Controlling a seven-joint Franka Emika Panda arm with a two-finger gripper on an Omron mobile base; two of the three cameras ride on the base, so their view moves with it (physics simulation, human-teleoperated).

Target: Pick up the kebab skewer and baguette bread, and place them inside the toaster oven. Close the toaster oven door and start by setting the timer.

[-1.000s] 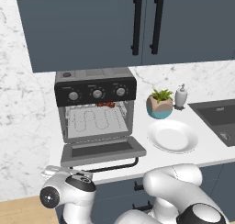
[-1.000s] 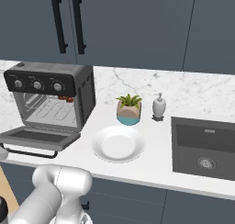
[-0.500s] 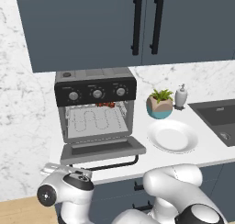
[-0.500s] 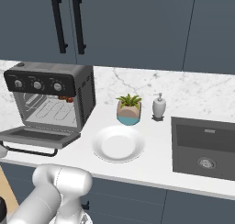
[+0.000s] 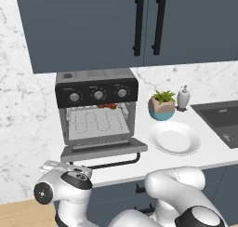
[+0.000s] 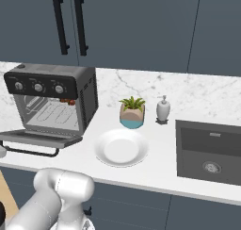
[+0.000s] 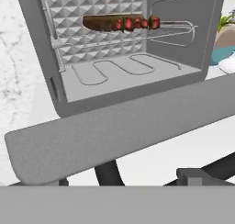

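Both foods are already sitting inside the toaster oven [image 5: 97,114]: the baguette bread [image 7: 98,23] is lying on the wire rack [image 7: 156,34] toward the far wall, with the kebab skewer [image 7: 137,23] lined up end to end on its right, red chunks showing. The white plate [image 5: 175,139] on the bench [image 6: 155,172] to the right of the oven is carrying nothing. The toaster oven door [image 5: 103,148] is hanging open, tilted partly up from flat, black bar handle [image 5: 111,164] underneath it. The arm is working low in front of the oven, hand camera looking slightly down over the door's edge into the cavity; the jaws are spread wide, pinching nothing. Step in hand looks like door closing. Next move probably calls for getting under the door's near edge or handle and pushing it up and away until it is sitting shut, then reaching up to the knobs [image 5: 98,95] on the black top panel for the timer. Which knob is the timer, cannot tell.
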